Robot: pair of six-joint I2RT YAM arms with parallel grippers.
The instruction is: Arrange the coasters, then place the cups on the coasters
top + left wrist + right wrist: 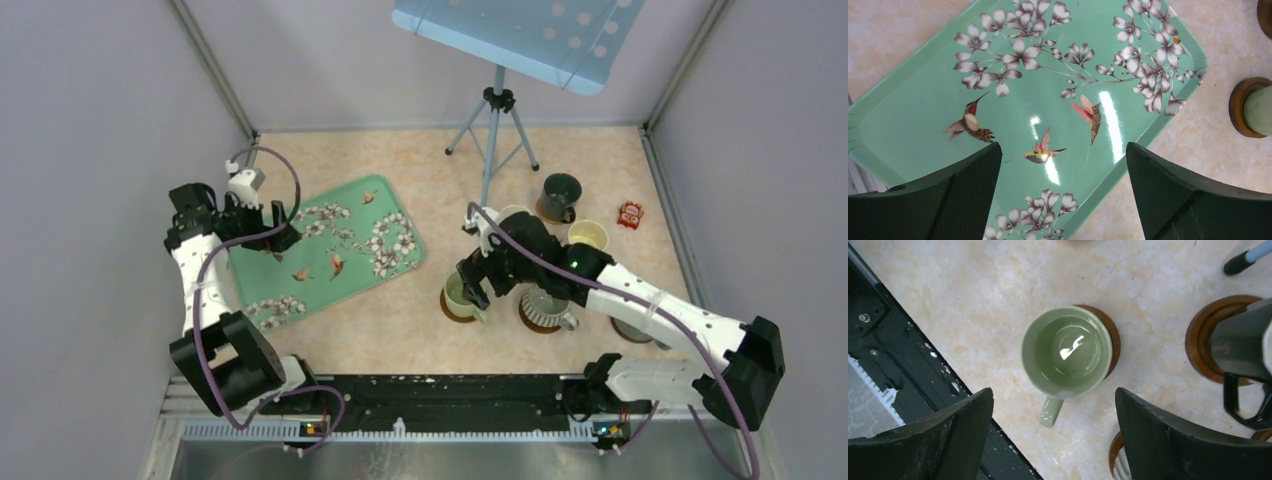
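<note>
A pale green cup (1066, 351) stands on a brown coaster (1111, 335), handle toward the table's near edge. My right gripper (1053, 394) hovers open just above it, holding nothing; from the top view this gripper (472, 287) partly covers the cup (456, 296). A ribbed grey cup (545, 306) and a dark cup (1240, 347) each sit on a coaster (1198, 342) beside it. A dark green-grey cup (560, 196) and a cream cup (588, 235) stand farther back. My left gripper (1063, 150) hangs open and empty over the green floral tray (923, 115).
A small red packet (630, 214) lies at the back right. A tripod stand (492, 135) with a blue perforated board rises at the back centre. The black base rail (903, 375) runs along the near edge. Another coaster (628, 330) is partly hidden under the right arm.
</note>
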